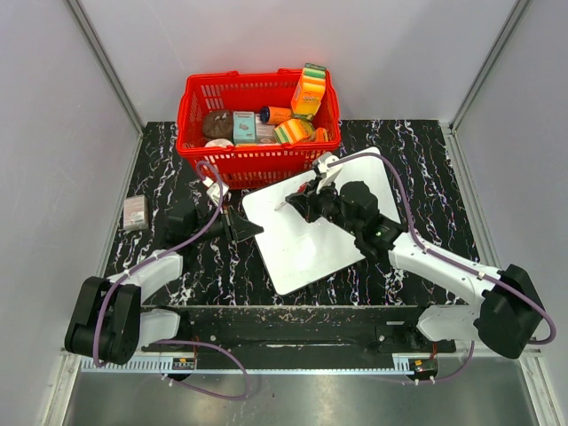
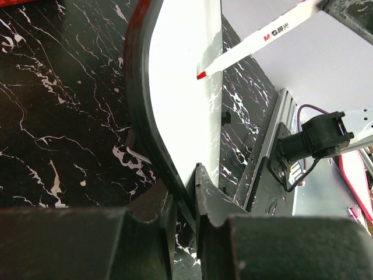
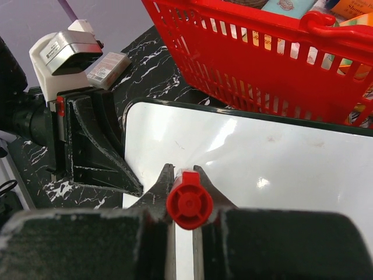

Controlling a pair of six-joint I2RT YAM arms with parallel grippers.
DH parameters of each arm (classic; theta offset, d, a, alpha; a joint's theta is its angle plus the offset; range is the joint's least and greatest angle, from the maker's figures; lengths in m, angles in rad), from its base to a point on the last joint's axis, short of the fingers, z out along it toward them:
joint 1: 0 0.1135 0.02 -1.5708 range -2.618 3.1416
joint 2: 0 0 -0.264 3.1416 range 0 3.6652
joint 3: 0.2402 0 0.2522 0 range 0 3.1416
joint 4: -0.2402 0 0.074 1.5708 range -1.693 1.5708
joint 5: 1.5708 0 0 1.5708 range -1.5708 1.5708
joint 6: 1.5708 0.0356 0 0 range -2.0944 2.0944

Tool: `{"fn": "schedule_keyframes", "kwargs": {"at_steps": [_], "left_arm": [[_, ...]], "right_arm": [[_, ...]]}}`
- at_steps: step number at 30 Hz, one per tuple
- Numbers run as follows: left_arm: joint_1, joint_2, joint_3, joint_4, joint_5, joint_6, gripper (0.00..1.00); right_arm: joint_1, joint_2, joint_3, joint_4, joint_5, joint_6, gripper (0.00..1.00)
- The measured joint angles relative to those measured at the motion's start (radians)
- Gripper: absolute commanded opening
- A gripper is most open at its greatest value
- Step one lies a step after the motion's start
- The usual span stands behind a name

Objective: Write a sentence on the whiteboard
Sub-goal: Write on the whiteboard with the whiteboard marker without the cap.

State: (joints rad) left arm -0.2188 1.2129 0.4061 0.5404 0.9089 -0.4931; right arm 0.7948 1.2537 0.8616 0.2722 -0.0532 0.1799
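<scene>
Whiteboard [image 1: 311, 244] is held up over the table [image 1: 222, 275], just in front of the basket [image 1: 191, 115], and is turned at an angle to the table edges. My left gripper [image 1: 251, 229] is closed to a narrow gap on the board's left edge, one finger on each face. My right gripper [image 1: 300, 206] is fully closed on a marker [image 2: 256, 41]. The marker's red rear end shows between my fingers in the right wrist view. Its red tip sits over the board's left part, near the clamped edge. Whether the tip touches the board cannot be determined. A small box [image 1: 135, 213] lies near the table's left edge, well apart.
</scene>
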Motion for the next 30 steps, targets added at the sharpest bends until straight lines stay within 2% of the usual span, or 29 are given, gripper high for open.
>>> {"fn": "schedule_keyframes", "kwargs": {"at_steps": [12,30], "left_arm": [[0.0,0.008,0.003,-0.009,-0.004,0.0,0.0],[-0.004,0.008,0.007,-0.011,-0.004,0.006,0.0]], "right_arm": [[0.004,0.025,0.032,0.001,0.063,0.0,0.0],[0.004,-0.013,0.024,-0.016,0.006,-0.002,0.0]]}}
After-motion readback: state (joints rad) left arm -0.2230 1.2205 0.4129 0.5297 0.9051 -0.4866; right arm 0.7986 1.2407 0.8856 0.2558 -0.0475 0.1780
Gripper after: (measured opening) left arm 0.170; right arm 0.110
